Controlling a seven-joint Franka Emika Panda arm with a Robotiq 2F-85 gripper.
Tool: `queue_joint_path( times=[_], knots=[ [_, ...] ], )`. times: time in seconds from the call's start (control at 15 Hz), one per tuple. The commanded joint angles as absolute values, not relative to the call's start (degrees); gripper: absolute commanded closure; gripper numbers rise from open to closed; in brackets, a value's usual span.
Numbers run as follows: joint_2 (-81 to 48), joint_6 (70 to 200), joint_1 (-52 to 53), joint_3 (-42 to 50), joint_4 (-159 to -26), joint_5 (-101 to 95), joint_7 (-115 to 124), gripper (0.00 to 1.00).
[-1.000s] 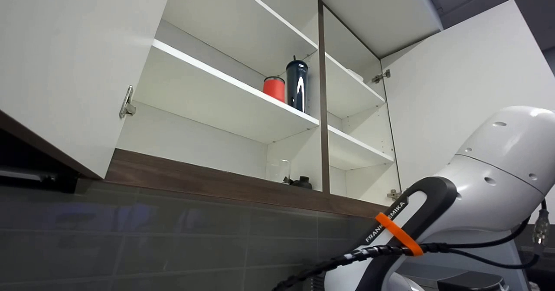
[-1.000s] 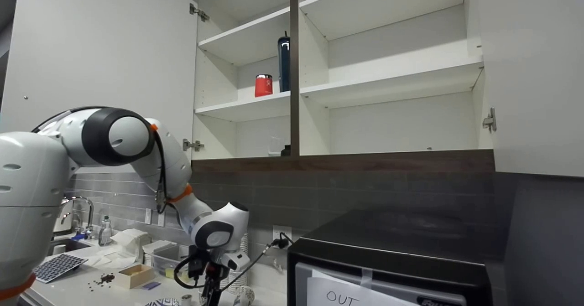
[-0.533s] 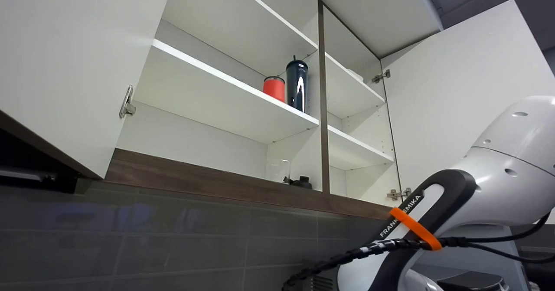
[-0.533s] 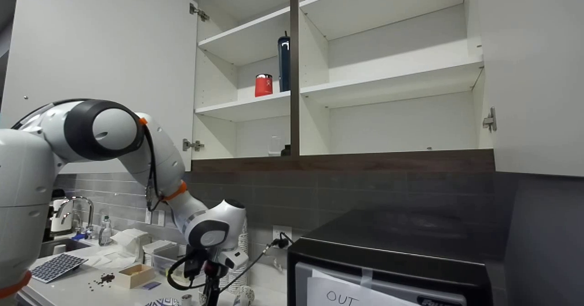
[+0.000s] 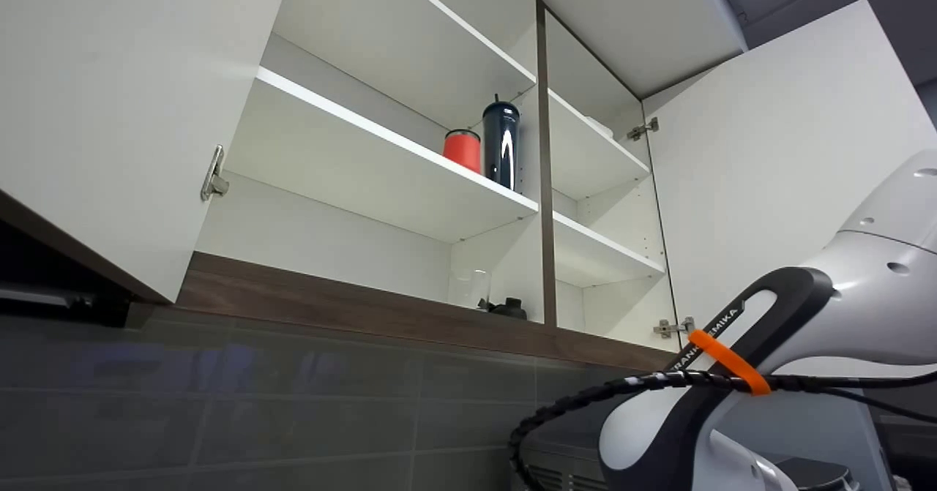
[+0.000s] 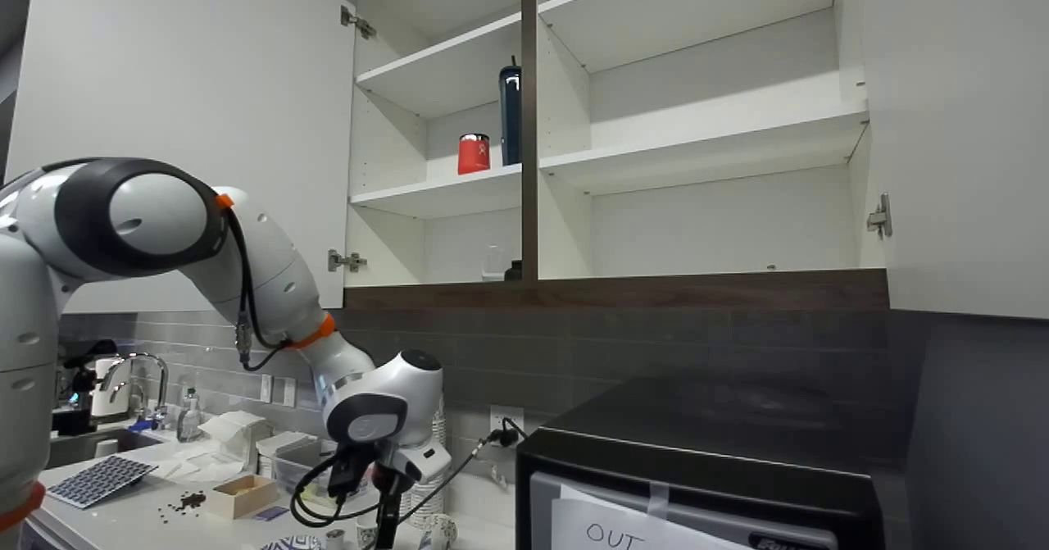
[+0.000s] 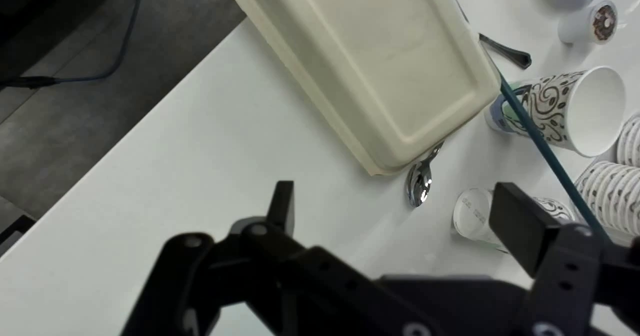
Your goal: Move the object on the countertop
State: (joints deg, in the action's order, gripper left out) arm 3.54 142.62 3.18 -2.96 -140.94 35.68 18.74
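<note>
My tool [image 7: 400, 211] hangs with its jaws wide apart, the beige box [image 7: 390, 60] beyond it on the worktop [image 7: 210, 171].
In my wrist view the beige box lies at the far side, apart from the tool, its left side crossing the worktop's edge. A spoon [image 7: 419, 183] shows at the box's near end, and a patterned cup [image 7: 552, 100] to the box's right. In both exterior views a red cup [image 6: 474, 155] and a dark bottle [image 6: 510, 115] stand upright on a shelf [image 6: 438, 197].

White countertop [image 7: 200, 165] — beige container [image 7: 390, 55], metal spoon [image 7: 418, 182] by its corner, patterned cup [image 7: 550, 106]
</note>
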Motion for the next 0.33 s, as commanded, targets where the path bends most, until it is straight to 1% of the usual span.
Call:
queue_joint_path(
  times=[0.0,0.27],
  knots=[
    [3.95,142.47,3.07,-2.86,-141.14,35.63,18.81,0.0],
    [4.23,142.47,3.08,-2.91,-141.37,35.72,18.81,0.0]
  ],
)
